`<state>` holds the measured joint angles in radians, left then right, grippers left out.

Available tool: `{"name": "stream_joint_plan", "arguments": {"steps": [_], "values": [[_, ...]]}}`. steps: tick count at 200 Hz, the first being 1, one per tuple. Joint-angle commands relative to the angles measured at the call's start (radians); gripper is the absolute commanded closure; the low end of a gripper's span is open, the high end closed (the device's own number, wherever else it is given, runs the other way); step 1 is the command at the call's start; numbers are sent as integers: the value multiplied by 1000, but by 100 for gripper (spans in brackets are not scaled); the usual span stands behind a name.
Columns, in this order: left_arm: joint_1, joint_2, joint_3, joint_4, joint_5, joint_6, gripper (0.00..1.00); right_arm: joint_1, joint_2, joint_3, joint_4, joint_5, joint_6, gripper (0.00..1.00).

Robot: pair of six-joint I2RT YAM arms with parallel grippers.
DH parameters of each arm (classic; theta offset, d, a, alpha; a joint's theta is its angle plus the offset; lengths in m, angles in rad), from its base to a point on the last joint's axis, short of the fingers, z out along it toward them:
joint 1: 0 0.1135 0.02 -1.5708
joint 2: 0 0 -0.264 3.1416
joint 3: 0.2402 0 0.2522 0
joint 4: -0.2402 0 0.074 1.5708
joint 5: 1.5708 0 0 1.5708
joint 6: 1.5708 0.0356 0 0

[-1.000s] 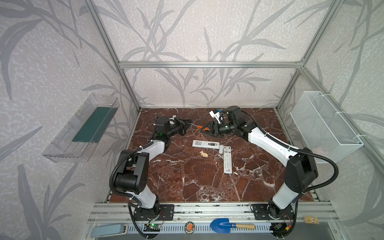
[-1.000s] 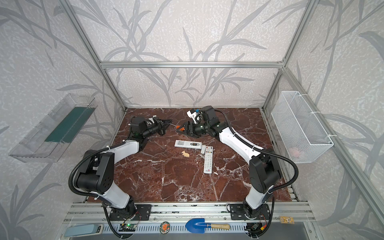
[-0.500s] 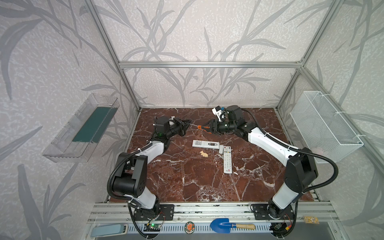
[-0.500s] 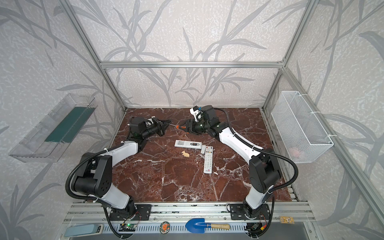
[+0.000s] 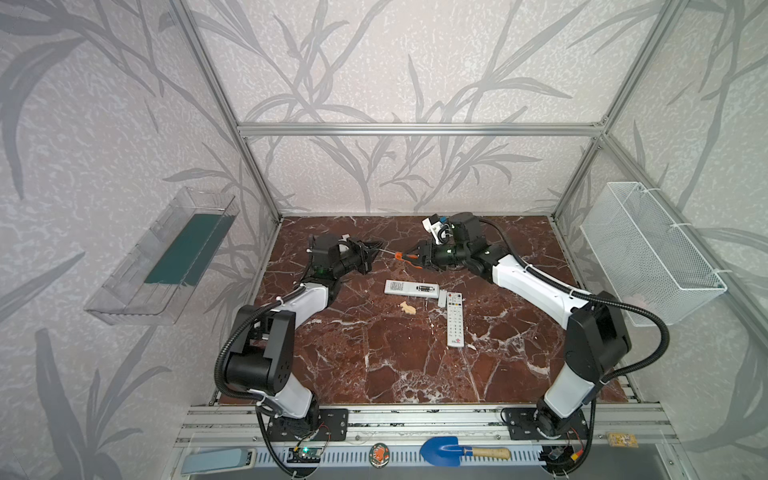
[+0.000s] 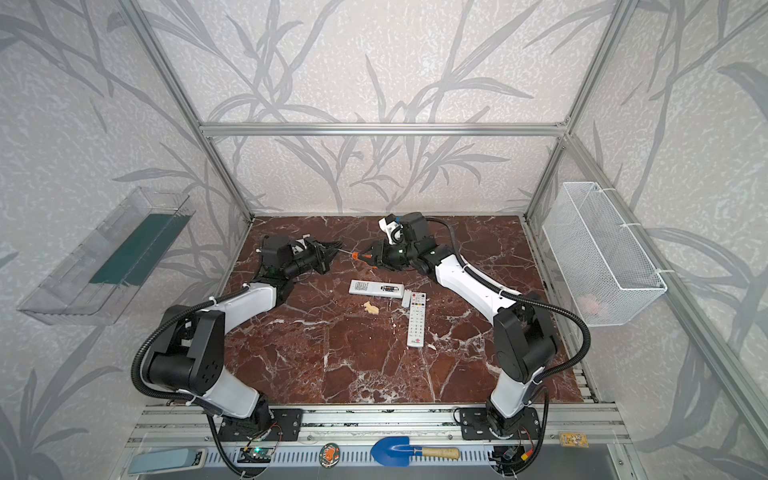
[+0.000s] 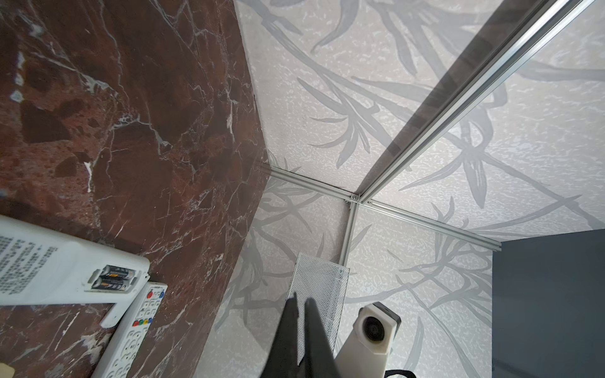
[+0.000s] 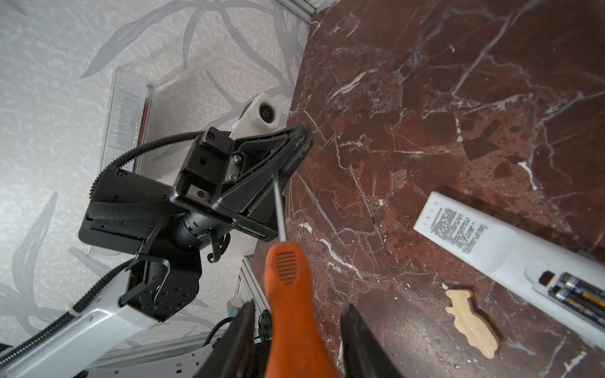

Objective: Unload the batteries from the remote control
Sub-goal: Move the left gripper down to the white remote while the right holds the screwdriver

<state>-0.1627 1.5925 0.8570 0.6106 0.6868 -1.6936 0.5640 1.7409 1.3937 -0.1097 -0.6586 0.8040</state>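
Note:
A white remote control (image 5: 409, 288) (image 6: 374, 288) lies back-up mid-table with its compartment open; two dark batteries (image 7: 114, 278) (image 8: 582, 293) sit side by side inside. Above the far table an orange-handled screwdriver (image 5: 400, 256) (image 8: 288, 294) spans both grippers. My left gripper (image 5: 376, 248) (image 7: 301, 296) is shut on the thin metal shaft's tip. My right gripper (image 5: 409, 258) (image 8: 296, 306) straddles the orange handle, with a slim gap showing on each side. Both grippers are off the remote, behind it.
A second remote (image 5: 455, 318) lies buttons-up beside the first, a small white cover (image 5: 442, 298) between them. A pale wooden cut-out (image 5: 408, 308) lies just in front. A wire basket (image 5: 648, 253) hangs on the right wall, a clear tray (image 5: 166, 253) on the left.
My right gripper has come up to the screwdriver's orange handle and its jaws have narrowed round it. The left gripper has kept hold of the shaft, shifting slightly.

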Motion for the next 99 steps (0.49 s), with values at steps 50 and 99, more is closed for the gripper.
{"name": "stream_joint_plan", "arguments": {"steps": [50,99], "values": [[4,-46,-21,19,25,-7,100,-2,-29,-6,-15,46,-26,89],[63,-88,-3,-129,77,159,6,-81,-108,-30,-147,32,-102,92]]}}
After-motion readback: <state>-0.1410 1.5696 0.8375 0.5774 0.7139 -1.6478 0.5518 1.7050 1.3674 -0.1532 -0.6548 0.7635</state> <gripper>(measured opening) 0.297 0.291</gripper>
